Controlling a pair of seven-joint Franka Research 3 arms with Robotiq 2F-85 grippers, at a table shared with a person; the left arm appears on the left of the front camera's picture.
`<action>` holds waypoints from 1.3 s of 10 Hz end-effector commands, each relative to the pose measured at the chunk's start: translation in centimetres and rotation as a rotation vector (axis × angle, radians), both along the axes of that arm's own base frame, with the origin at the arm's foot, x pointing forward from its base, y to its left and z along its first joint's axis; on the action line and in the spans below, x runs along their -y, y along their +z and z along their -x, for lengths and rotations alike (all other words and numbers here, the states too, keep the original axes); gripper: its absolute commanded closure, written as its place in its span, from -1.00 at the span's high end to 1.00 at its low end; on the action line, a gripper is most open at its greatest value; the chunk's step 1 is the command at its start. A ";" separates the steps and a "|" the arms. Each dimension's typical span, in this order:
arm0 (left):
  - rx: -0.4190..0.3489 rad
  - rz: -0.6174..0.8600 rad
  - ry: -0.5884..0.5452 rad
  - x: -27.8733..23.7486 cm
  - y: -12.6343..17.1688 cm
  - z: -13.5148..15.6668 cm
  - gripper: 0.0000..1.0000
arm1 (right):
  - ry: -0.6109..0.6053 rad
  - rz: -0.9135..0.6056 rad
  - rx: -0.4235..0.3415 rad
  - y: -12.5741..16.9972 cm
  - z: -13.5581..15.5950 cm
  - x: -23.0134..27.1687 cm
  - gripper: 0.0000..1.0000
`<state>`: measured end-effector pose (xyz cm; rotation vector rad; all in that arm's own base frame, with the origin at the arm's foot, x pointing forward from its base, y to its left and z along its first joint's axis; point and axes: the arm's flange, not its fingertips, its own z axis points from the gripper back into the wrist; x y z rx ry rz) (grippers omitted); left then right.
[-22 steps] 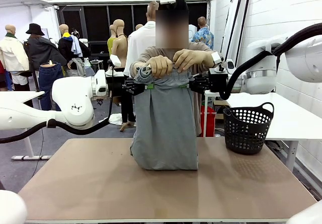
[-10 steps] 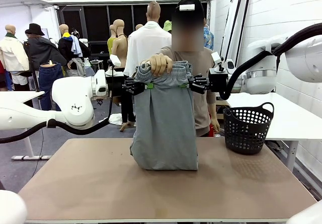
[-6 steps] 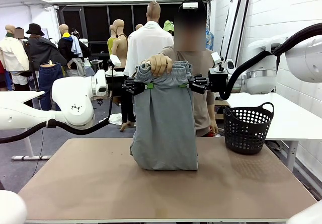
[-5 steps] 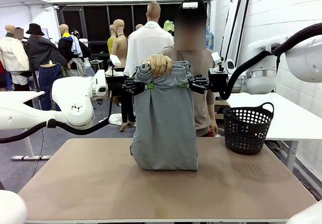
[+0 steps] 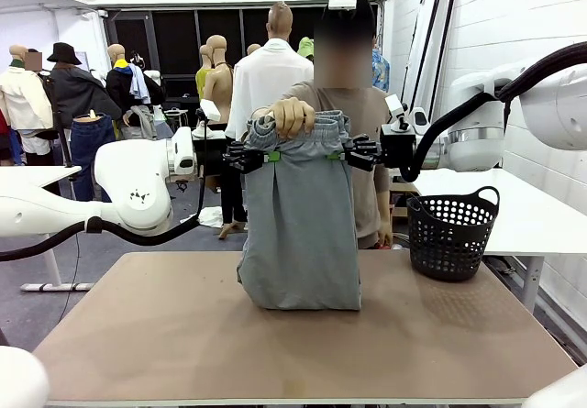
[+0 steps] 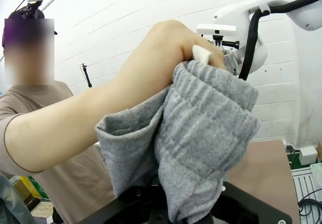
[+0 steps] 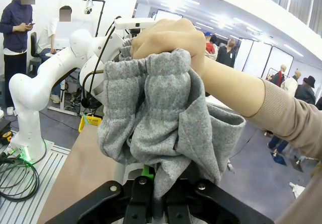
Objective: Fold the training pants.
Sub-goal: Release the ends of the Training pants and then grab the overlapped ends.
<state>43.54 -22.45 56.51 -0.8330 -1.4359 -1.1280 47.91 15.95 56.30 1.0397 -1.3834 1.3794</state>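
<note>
Front view: left gripper (image 5: 266,157) and right gripper (image 5: 337,156) each clamp a waistband side of the training pants (image 5: 301,225), soft, limp jersey; the elastic band seems the surest hold.

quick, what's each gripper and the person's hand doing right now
Left gripper: shut on the pants.
Right gripper: shut on the pants.
Person's hand: closed on the pants, at the top.

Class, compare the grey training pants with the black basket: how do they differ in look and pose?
The training pants are soft grey cloth; the basket is black and perforated. The pants hang from the left pincer, the right pincer and a person's hand; the basket stands unheld. Both touch the table.
</note>
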 end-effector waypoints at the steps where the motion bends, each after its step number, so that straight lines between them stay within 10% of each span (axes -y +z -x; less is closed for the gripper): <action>1: -0.004 -0.005 0.016 -0.4 0.1 0.2 -0.52 | -0.001 -0.004 -0.012 0.1 0.0 0.1 -0.63; 5: -0.014 -0.025 0.044 -0.8 0.3 0.4 1.00 | -0.016 -0.003 -0.031 0.4 -0.2 0.5 0.93; 13: -0.014 -0.017 0.133 -3.4 1.1 2.0 1.00 | -0.067 -0.016 -0.061 0.5 0.3 2.9 1.00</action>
